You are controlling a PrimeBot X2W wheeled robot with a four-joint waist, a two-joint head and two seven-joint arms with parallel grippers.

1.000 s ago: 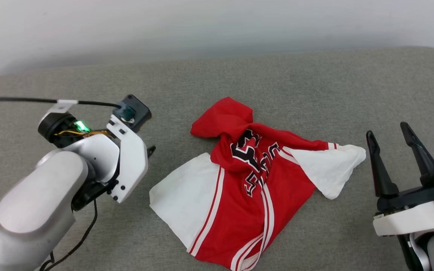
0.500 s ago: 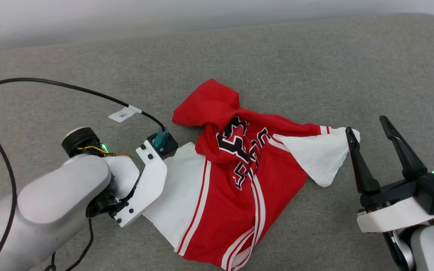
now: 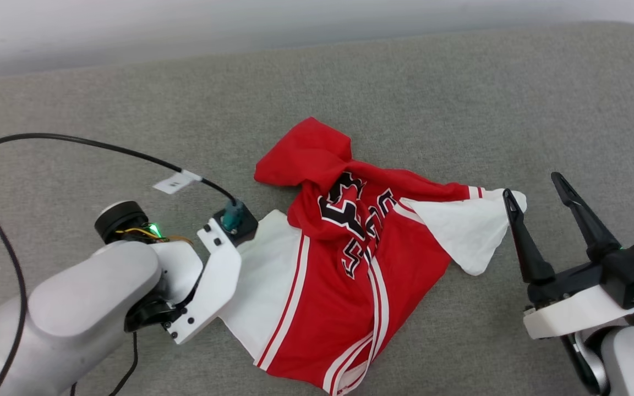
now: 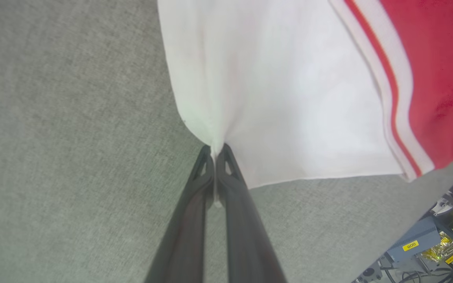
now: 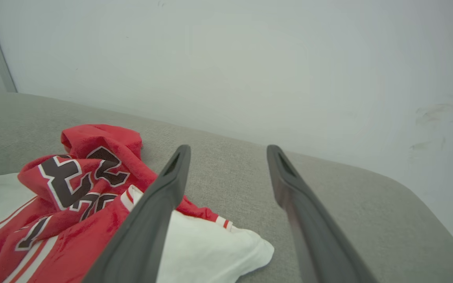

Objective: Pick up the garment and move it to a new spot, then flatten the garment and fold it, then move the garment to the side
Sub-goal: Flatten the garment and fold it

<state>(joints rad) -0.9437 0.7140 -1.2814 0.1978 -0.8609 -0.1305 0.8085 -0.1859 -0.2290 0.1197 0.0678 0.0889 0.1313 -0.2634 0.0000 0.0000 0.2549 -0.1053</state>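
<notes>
The left gripper (image 4: 214,154) was clamped narrow on the edge of a white sleeve of the garment (image 3: 333,313), the cloth puckering into its tips. In the head view its fingers were hidden under the white wrist bracket (image 3: 212,291), from which a black cable (image 3: 75,140) looped away. The right gripper (image 3: 531,185) stood wide open and held nothing. It was just beside the tip of the other white sleeve, and whether its nearer finger touched the cloth could not be told. The garment lay crumpled on the grey cushion (image 3: 405,93) between the two grippers, red with red-and-white stripe trim. Its black, white-outlined print was bunched in folds (too twisted to read). Its lower hem was cut off by the head view's bottom edge. A pale wall (image 5: 250,59) rose behind the cushion.
</notes>
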